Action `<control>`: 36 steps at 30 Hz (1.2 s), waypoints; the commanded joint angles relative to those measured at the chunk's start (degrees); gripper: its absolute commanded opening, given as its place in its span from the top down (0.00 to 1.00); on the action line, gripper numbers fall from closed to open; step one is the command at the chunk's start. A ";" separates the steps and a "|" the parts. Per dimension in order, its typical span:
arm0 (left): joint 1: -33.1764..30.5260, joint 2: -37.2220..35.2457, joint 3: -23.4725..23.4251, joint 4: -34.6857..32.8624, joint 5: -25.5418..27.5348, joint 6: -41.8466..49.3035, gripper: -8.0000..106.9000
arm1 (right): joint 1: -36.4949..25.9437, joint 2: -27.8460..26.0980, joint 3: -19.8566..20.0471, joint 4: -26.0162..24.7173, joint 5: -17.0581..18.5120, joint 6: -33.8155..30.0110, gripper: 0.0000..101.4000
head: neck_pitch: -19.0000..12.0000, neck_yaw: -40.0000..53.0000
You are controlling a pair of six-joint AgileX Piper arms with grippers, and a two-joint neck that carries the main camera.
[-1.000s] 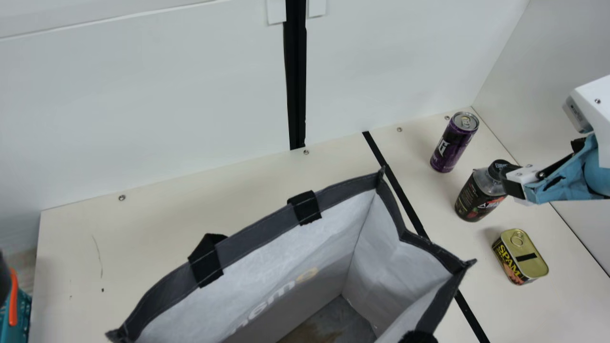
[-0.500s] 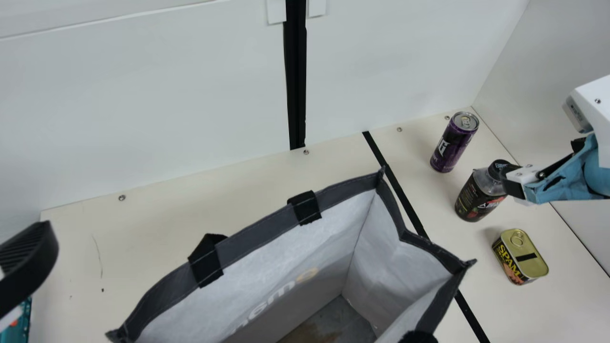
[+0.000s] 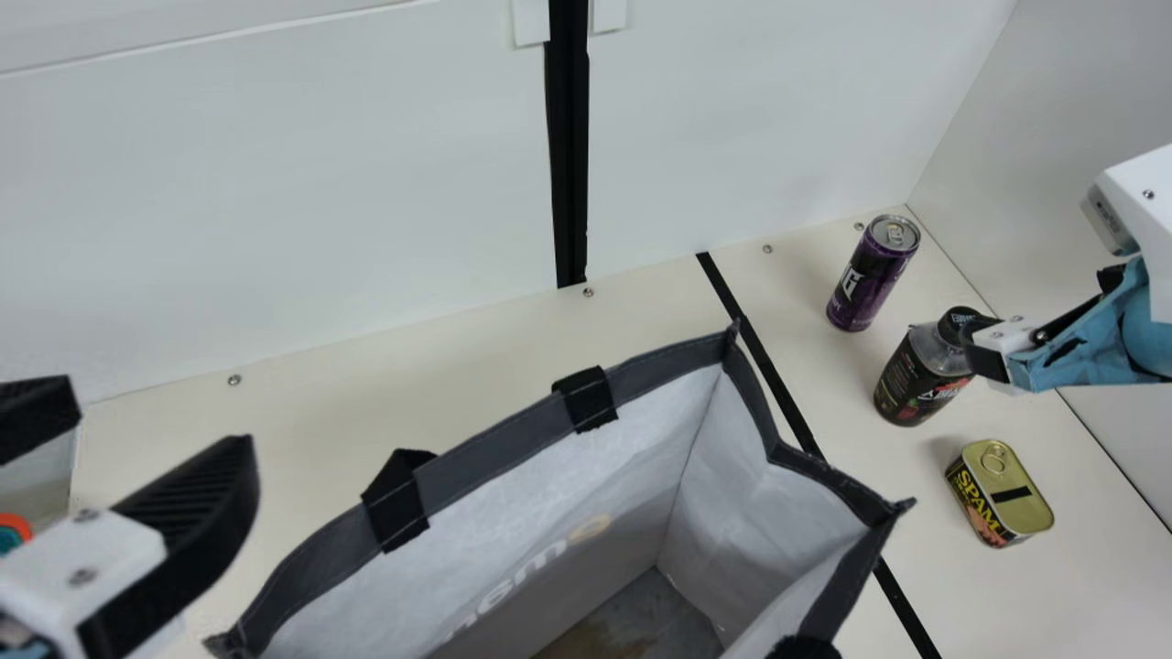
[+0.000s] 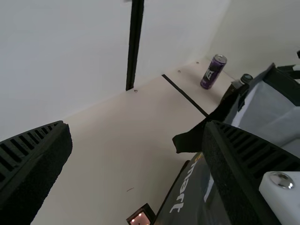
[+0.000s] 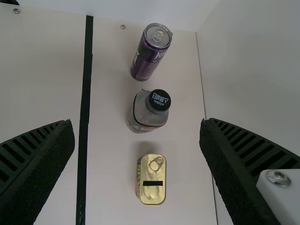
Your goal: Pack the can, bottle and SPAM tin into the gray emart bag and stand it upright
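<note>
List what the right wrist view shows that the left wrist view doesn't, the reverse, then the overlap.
Right wrist: the SPAM tin, pull-tab lid up, and the open right gripper.

Left wrist: the gray emart bag, the open left gripper, and a small dark item with a pinkish face, cut off at the bottom edge.

Both: the upright purple can, the black-capped bottle (partly behind the bag from the left wrist), the cream table with its black stripe, and pale walls.
</note>
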 commanded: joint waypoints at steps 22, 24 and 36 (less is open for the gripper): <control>-19.61 7.21 -3.90 8.41 -1.06 -3.90 0.15 | 0.00 0.00 0.00 0.05 0.00 0.00 0.06 | -1.30 -0.05; -20.69 7.81 -3.56 9.00 -1.69 -4.23 0.15 | 0.00 0.00 0.00 0.05 0.00 0.00 0.06 | -1.30 -0.05; -25.17 11.04 -0.76 11.99 -5.44 -5.94 0.15 | 0.00 0.00 0.00 0.05 0.00 0.00 0.06 | -1.30 -0.05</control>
